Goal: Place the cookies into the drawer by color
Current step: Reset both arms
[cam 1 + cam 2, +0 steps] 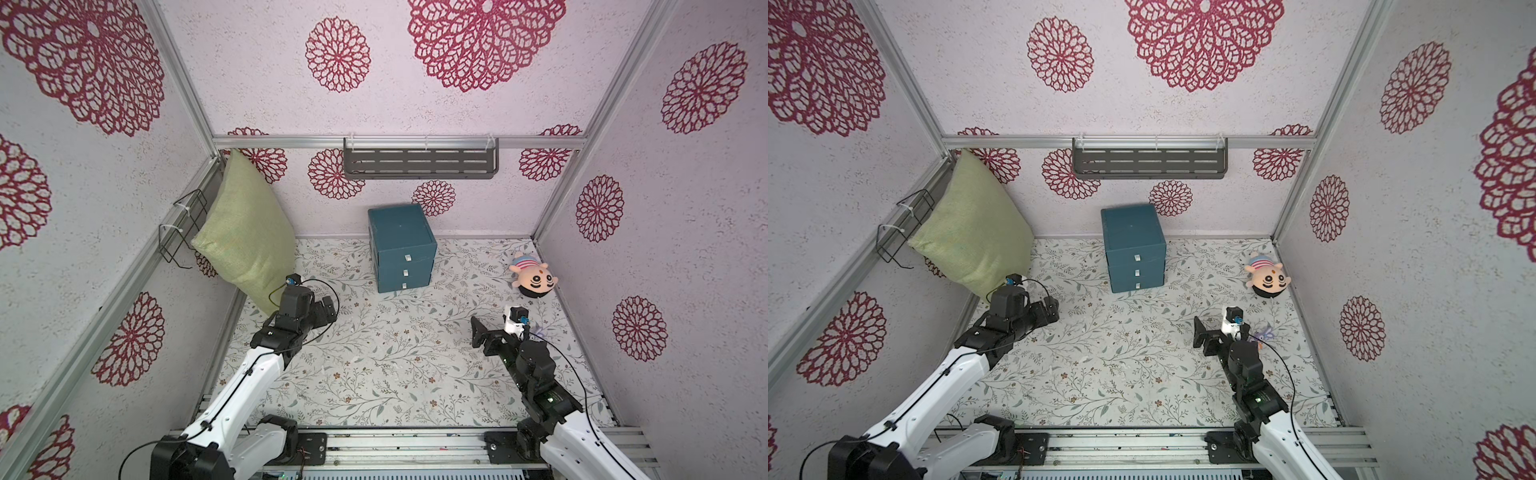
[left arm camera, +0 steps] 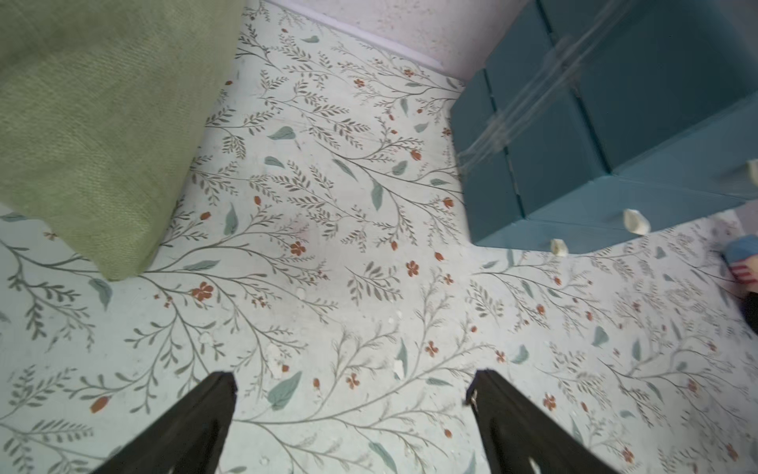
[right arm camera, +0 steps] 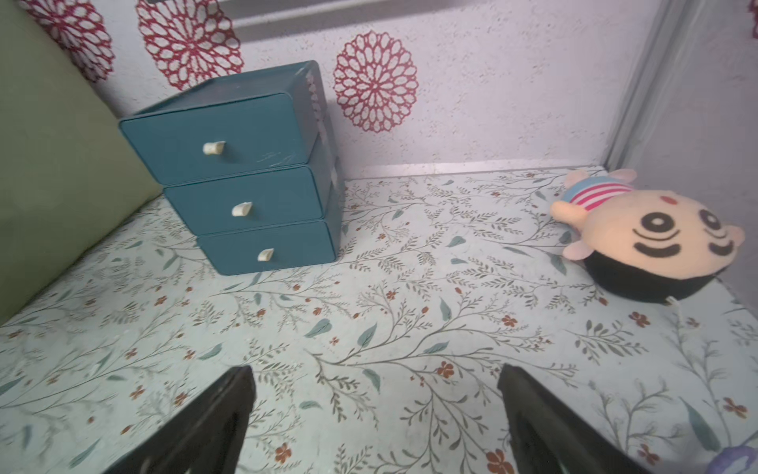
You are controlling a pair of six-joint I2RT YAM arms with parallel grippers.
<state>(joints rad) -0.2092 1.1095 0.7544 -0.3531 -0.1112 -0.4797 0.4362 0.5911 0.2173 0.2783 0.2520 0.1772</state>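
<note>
1. The drawer (image 1: 401,249) stands upright at the back middle of the floral surface (image 1: 395,365), close to the back wall. All three of its stacked drawers are pushed in, and each shows a white pull tab (image 3: 242,209) on its front.
2. A green pillow (image 1: 245,232) leans in the back left corner, apart from the drawer. A plush doll (image 1: 532,276) lies at the right edge of the surface, well apart from the drawer.
3. The left end effector (image 2: 352,381) is over the surface near the pillow's lower corner. Its jaws are spread wide with only bare surface between them.
4. The right end effector (image 3: 375,373) is in front of the doll and faces the drawer, its jaws likewise wide apart and empty.
5. A small pale purple item (image 1: 1264,333) lies beside the right arm, too small to identify.
</note>
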